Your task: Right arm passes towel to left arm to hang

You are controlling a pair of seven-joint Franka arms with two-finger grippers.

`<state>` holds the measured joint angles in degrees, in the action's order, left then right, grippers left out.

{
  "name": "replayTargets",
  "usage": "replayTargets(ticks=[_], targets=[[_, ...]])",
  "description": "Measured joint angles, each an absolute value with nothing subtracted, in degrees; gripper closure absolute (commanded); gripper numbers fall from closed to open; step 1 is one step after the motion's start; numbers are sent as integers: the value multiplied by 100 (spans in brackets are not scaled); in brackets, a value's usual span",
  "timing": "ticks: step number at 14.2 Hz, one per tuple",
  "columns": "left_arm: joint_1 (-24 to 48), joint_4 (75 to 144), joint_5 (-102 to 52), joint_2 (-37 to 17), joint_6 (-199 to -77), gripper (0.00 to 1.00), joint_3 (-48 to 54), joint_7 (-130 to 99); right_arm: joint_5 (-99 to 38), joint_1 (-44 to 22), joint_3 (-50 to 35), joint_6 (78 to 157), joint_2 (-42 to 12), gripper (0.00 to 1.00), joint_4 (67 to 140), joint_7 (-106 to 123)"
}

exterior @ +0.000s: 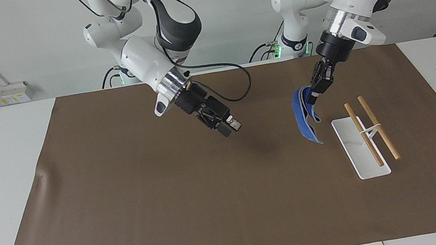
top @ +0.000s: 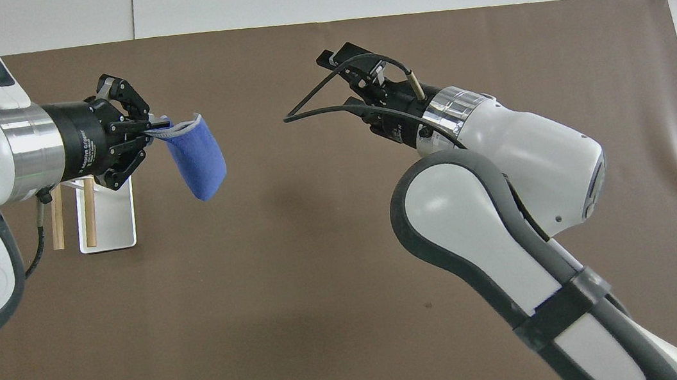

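The blue towel point(exterior: 304, 121) hangs folded from my left gripper point(exterior: 313, 97), which is shut on its upper edge. It dangles above the mat, just beside the white rack with two wooden bars point(exterior: 365, 138), and does not touch it. In the overhead view the towel point(top: 198, 159) droops from the left gripper point(top: 155, 130). My right gripper point(exterior: 230, 128) is open and empty over the middle of the mat, well apart from the towel. It also shows in the overhead view point(top: 344, 68), with its black cable looping at the wrist.
A brown mat point(exterior: 160, 204) covers most of the white table. The rack point(top: 105, 213) stands on it toward the left arm's end. A small crease marks the mat's edge point(exterior: 41, 176) at the right arm's end.
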<state>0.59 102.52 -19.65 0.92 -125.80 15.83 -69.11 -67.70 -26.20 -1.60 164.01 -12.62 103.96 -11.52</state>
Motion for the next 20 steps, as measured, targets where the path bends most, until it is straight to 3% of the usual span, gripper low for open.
replayTargets(ticks=[4,11,16,20], targets=[[36,10429,-1884,93,-12594,100,1390,-6193,-4899,-2005,-146,16118,-1283,0,10551,-653],[-12,11308,-1377,452,-12531,100,684,-5981,-1388,-985,-126,14605,-1299,0,10482,-522],[-52,11403,-994,562,-12353,100,-17,-5954,-425,-467,-103,13189,-1159,0,10024,-505],[-53,11416,-842,562,-12353,100,-156,-5947,-293,-330,-43,12305,-749,0,9897,-494]])
